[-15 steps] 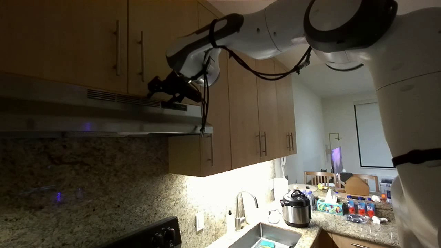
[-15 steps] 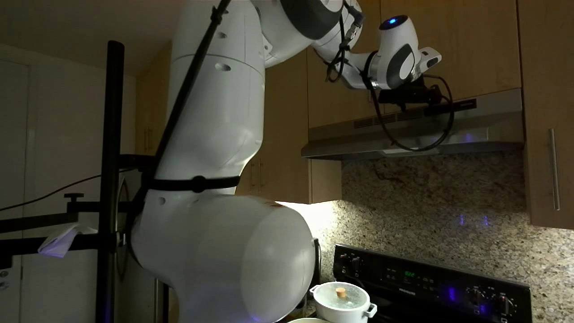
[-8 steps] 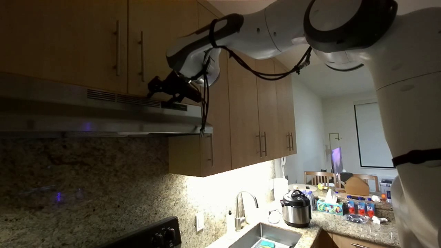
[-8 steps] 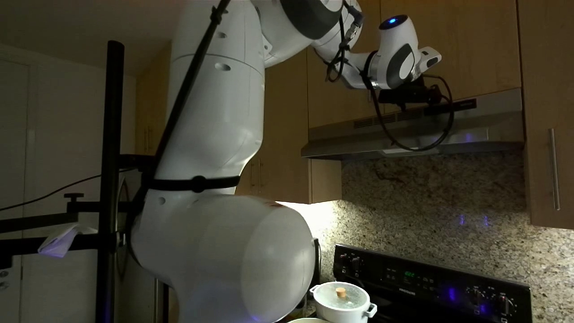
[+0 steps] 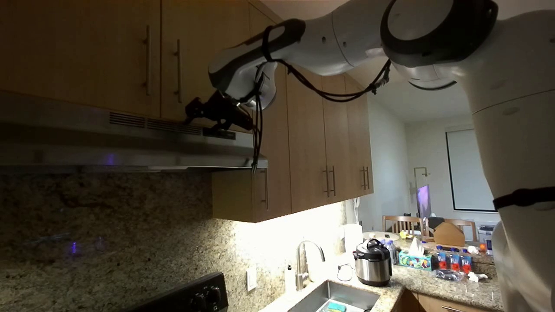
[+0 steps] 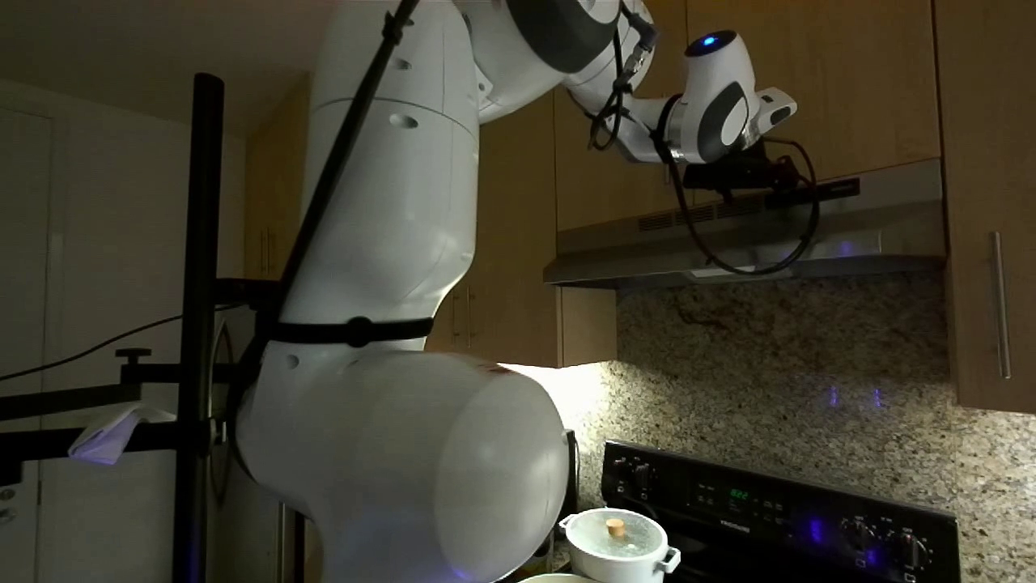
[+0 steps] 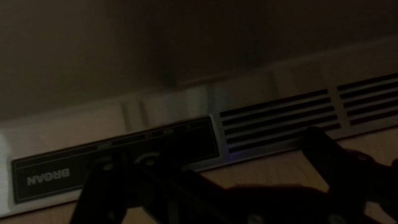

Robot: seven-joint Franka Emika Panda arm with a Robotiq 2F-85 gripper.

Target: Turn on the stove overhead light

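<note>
The hood above the stove looks unlit, so reaching its control strip seems done but the switching-on is left, the tool spread wide at the strip, contact unclear.

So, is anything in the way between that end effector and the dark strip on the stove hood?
Nothing visible stands between the end effector and the dark control strip on the range hood: in the wrist view, one finger overlaps the strip. Whether they touch, I can't tell.
</note>
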